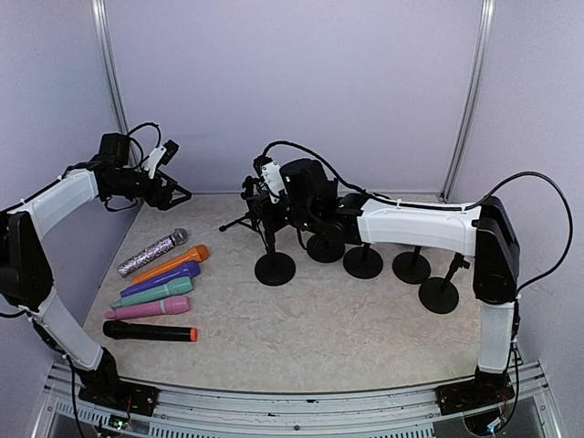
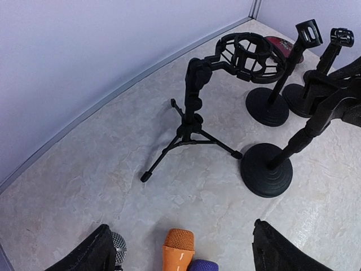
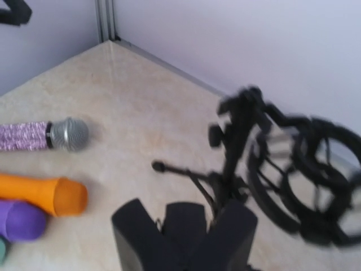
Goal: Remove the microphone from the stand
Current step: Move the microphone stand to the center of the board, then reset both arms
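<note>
Several microphones lie in a row at the table's left: a glittery silver one (image 1: 152, 253), an orange one (image 1: 170, 265), a purple one (image 1: 161, 279), then teal, pink and black ones. My left gripper (image 1: 169, 190) (image 2: 180, 227) hangs open high above their heads, holding nothing. The right gripper (image 1: 264, 206) (image 3: 183, 210) is shut on the dark top of a round-base stand (image 1: 275, 268) (image 2: 266, 169). No microphone shows on that stand.
A tripod stand with a ring shock mount (image 2: 248, 53) (image 3: 304, 180) stands just behind the held stand. More round-base stands (image 1: 363, 262) (image 1: 439, 295) line up to the right. A dark red thing (image 2: 280, 43) peeks out behind the shock mount.
</note>
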Robot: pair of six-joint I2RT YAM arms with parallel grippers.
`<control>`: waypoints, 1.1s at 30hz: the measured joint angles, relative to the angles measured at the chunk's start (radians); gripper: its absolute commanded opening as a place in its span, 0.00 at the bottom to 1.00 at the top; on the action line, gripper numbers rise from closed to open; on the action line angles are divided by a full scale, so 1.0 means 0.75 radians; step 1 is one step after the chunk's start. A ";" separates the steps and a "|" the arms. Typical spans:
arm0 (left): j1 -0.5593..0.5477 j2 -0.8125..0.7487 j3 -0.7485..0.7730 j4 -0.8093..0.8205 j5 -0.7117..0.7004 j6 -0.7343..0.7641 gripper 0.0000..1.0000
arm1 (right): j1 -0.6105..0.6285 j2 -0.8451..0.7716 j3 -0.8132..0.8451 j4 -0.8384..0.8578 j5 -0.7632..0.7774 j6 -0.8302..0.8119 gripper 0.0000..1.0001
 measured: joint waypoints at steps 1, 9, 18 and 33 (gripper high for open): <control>0.003 -0.001 -0.004 -0.001 0.001 0.001 0.83 | 0.003 0.026 0.034 -0.001 0.000 -0.006 0.00; 0.005 -0.007 -0.017 -0.002 0.004 0.007 0.99 | -0.009 0.082 0.146 -0.094 0.005 0.040 0.99; 0.007 -0.027 -0.071 0.005 -0.008 -0.002 0.99 | -0.043 -0.177 -0.098 -0.105 0.054 0.114 1.00; 0.130 -0.147 -0.335 0.204 -0.074 -0.103 0.99 | -0.114 -0.838 -1.146 0.190 0.443 0.190 1.00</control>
